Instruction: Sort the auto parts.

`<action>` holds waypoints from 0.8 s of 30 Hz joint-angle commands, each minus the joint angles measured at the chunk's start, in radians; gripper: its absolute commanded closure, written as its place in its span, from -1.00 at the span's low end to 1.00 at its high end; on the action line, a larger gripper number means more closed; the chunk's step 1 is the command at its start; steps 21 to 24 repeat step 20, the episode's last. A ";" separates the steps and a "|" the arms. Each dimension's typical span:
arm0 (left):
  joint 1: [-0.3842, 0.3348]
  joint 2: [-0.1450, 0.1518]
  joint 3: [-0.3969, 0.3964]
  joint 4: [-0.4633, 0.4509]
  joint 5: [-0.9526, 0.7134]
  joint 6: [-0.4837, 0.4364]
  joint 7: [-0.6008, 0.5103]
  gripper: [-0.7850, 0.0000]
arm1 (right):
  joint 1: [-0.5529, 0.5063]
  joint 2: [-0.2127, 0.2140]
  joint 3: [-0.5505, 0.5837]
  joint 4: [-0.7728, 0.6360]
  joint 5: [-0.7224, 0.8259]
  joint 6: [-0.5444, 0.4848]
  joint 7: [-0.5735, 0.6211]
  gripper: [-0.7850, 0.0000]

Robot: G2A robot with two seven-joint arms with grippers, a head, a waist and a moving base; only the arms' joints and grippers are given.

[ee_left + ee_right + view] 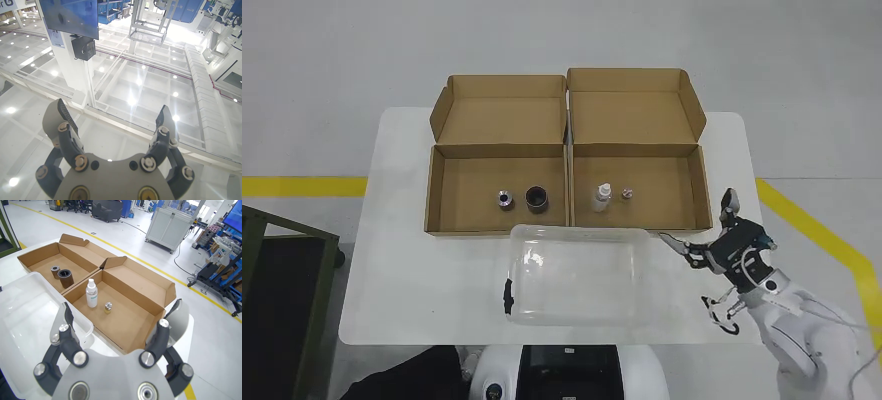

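Two open cardboard boxes stand side by side. The left box (447,205) (37,262) holds a small metal cylinder (503,198) (54,271) and a black sleeve (536,198) (65,278). In the right box (687,200) (132,317) stand a clear spray bottle (602,196) (91,293) and a small brass fitting (627,192) (108,308). My right gripper (698,275) (122,303) hangs open and empty by the table's right edge, just outside the right box's near corner. My left gripper (112,103) points up at the ceiling, open with nothing in it.
A clear plastic bin (642,300) (28,321) sits in front of the boxes, with a small dark piece (507,297) at its left rim. White table (392,260) lies bare to the left. Both box lids (572,105) stand open at the back.
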 commanded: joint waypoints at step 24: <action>0.000 0.000 0.000 0.000 0.000 0.000 0.000 -1.00 | -0.100 0.005 0.075 0.007 -0.022 0.012 -0.099 -1.00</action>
